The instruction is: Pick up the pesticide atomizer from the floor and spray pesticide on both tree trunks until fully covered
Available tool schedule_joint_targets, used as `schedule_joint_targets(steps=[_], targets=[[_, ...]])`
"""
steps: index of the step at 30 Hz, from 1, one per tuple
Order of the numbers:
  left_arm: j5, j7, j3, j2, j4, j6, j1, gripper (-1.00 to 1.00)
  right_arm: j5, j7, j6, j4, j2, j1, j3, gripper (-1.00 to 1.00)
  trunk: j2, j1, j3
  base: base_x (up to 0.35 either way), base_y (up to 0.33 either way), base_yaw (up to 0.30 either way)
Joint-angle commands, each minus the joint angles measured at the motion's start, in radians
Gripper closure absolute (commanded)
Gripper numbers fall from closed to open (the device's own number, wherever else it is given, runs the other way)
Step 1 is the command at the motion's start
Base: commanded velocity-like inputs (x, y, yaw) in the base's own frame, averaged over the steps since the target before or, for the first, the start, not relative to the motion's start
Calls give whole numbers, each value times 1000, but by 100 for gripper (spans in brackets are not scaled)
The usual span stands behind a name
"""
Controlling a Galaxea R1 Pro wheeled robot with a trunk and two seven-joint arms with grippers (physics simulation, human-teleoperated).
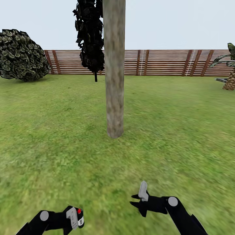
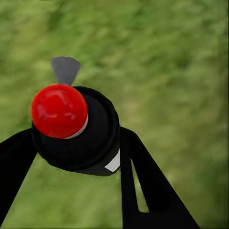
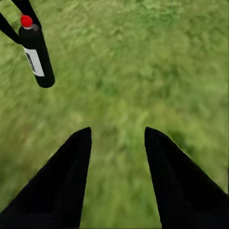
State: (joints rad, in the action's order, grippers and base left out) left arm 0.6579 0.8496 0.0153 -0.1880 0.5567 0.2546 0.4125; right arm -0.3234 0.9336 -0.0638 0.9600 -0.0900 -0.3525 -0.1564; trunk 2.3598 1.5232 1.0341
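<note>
Ahead in the head view, a tree trunk (image 1: 115, 68) — pale, mottled with brown, upright in the grass (image 1: 58, 137), rising out of frame at the top. Just behind and to its left, dark jagged foliage (image 1: 89, 36) hanging down on a thin dark stem. Farther back, a brown slatted fence (image 1: 163, 62) across the lawn, a round bush (image 1: 21, 55) at far left, a palm-like plant (image 1: 230, 70) at far right. Low in the view, left gripper (image 1: 74, 218) clamped on the pesticide atomizer (image 1: 79, 218) — a small black bottle with a white label, here capped with a red top rather than green. Seen up close from the left wrist, atomizer (image 2: 78, 129) end-on, red cap toward the camera, black fingers (image 2: 143, 176) pressed against both its sides, held above blurred grass. Right gripper (image 1: 138, 197) low at the right, near the left one but apart from it, jaws spread with nothing between them. From the right wrist, both black fingers (image 3: 62, 186) wide apart over bare grass (image 3: 143, 71), with the atomizer (image 3: 37, 55) visible beyond them, tilted, held clear of the ground by the left gripper's fingers (image 3: 26, 9).
</note>
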Motion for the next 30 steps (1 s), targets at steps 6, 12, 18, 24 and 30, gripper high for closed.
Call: schedule_joint_targets(steps=[6, 12, 18, 24, 30], targets=[[17, 12, -89, 37, 0, -12, 0, 100, 0, 39, 0, 2, 8, 0, -1, 100, 0, 0, 0, 0, 0, 0], [18, 13, -155, 86, 1, -22, 0, 100, -2, 91, -1, 1, 17, 0, -73, 100, 0, 0, 0, 0, 0, 0], [16, 14, -192, 100, 33, -22, 0, 100, -2, 90, 0, 2, 18, -1, -132, 100, 0, 0, 0, 0, 0, 0], [17, 15, -205, 120, 58, -21, 0, 100, -4, 90, 1, 1, 33, -1, -136, 100, 0, 0, 0, 0, 0, 0], [17, 16, -271, 128, 67, -24, 1, 100, -6, 88, 1, 1, 39, -1, -137, 100, 0, 0, 0, 0, 0, 0]])
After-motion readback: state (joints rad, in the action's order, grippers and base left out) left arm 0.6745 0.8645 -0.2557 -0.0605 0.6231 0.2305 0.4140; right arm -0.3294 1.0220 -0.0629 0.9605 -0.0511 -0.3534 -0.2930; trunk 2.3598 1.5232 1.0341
